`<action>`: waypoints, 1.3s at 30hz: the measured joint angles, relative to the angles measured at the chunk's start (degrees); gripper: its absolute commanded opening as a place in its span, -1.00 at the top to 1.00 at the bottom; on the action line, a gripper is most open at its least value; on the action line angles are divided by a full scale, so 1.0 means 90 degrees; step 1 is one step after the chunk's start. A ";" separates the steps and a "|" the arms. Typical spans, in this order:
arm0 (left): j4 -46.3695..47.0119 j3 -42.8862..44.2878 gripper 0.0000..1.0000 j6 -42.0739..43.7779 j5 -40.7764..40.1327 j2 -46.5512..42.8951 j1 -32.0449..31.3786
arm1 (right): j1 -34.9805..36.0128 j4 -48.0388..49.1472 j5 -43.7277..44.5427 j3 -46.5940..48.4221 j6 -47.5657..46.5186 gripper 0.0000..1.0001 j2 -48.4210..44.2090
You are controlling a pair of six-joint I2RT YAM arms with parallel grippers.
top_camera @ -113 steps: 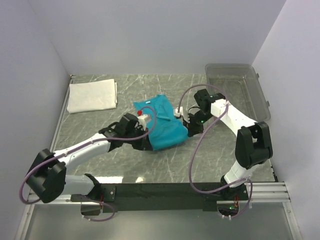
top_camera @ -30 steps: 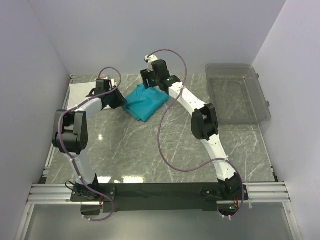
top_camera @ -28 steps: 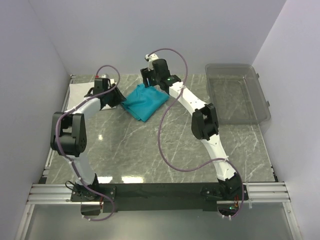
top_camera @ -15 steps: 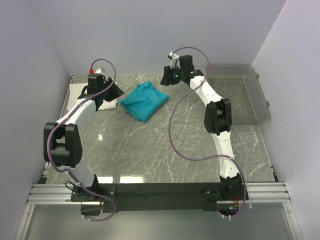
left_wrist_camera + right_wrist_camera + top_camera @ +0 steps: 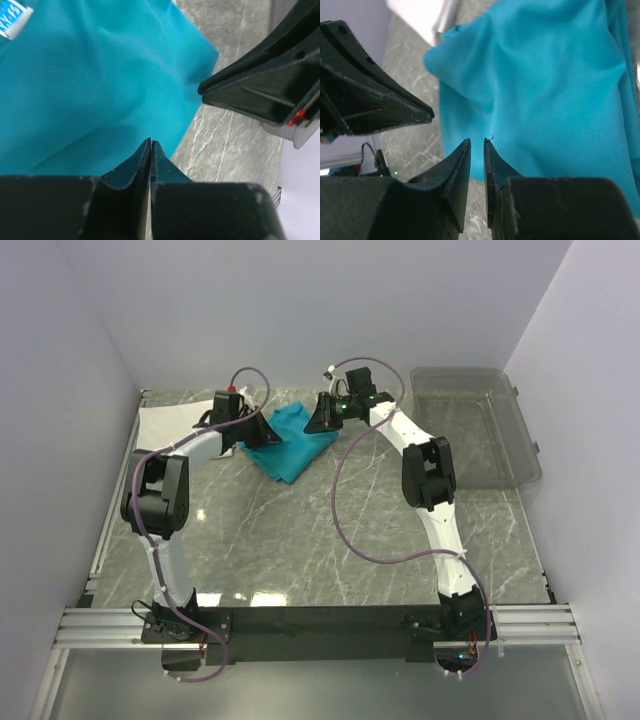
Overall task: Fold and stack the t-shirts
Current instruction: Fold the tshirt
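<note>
Both arms have swung back in over the last half second, and each pincer now sits at the edge of the teal t-shirt [image 5: 291,443] instead of standing off from it. In its wrist view the left pincer [image 5: 150,142] has its tips pressed together with the cloth directly under and ahead of them; whether any fabric is caught between them I cannot tell. The right pincer [image 5: 476,142] shows a narrow slit between its tips, low over the opposite side of the same shirt, with nothing visibly in the gap. The two face each other across the crumpled, partly folded shirt, which lies on the table [image 5: 330,530]. Beyond the left pincer, on its outer side, lies the white folded piece [image 5: 162,422], partly hidden by the arm. The clear bin [image 5: 500,400] stands well off behind the right one.

This looks like the grasp before carrying the teal shirt onto the white piece. Next, each pincer needs a firm pinch on its side, then an even lift.
</note>
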 measured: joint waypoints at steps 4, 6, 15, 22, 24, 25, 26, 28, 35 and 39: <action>0.0015 0.0155 0.77 -0.0121 -0.0032 0.0335 -0.0049 | 0.0087 -0.0296 0.0678 -0.0070 0.0061 0.54 0.0010; -0.0007 0.0272 0.74 -0.0163 -0.0090 0.0495 -0.0049 | 0.0124 -0.0452 0.1030 -0.0073 0.0053 0.56 0.0010; -0.0527 0.0835 0.68 -0.0097 -0.0398 0.1161 -0.0109 | 0.0270 -0.1200 0.2441 -0.0194 -0.0257 0.59 0.0010; -0.0770 0.0792 0.68 0.0136 -0.0500 0.1277 -0.0398 | 0.0296 -0.1192 0.2499 -0.0833 -0.0503 0.53 -0.0279; -0.0687 0.0636 0.68 0.0180 -0.0505 0.1197 -0.0440 | 0.0294 -0.1149 0.2431 -0.1076 -0.0622 0.35 -0.0427; -0.0639 0.0527 0.68 0.0211 -0.0510 0.1127 -0.0454 | 0.0289 -0.1100 0.2336 -0.1251 -0.0702 0.21 -0.0544; -0.0605 0.0408 0.67 0.0236 -0.0515 0.1042 -0.0466 | 0.0284 -0.1013 0.2242 -0.1484 -0.0801 0.15 -0.0680; -0.0563 0.0168 0.66 0.0282 -0.0515 0.0879 -0.0491 | 0.0250 -0.0845 0.2013 -0.2076 -0.1069 0.08 -0.1076; -0.0682 -0.0202 0.66 0.0709 -0.0459 0.0556 -0.0602 | -0.0080 -0.0556 0.1239 -0.3330 -0.1860 -0.05 -0.2637; -0.0712 -0.0505 0.66 0.1120 -0.0301 0.0357 -0.0925 | -0.0355 -0.0461 0.0668 -0.3827 -0.2786 -0.13 -0.3633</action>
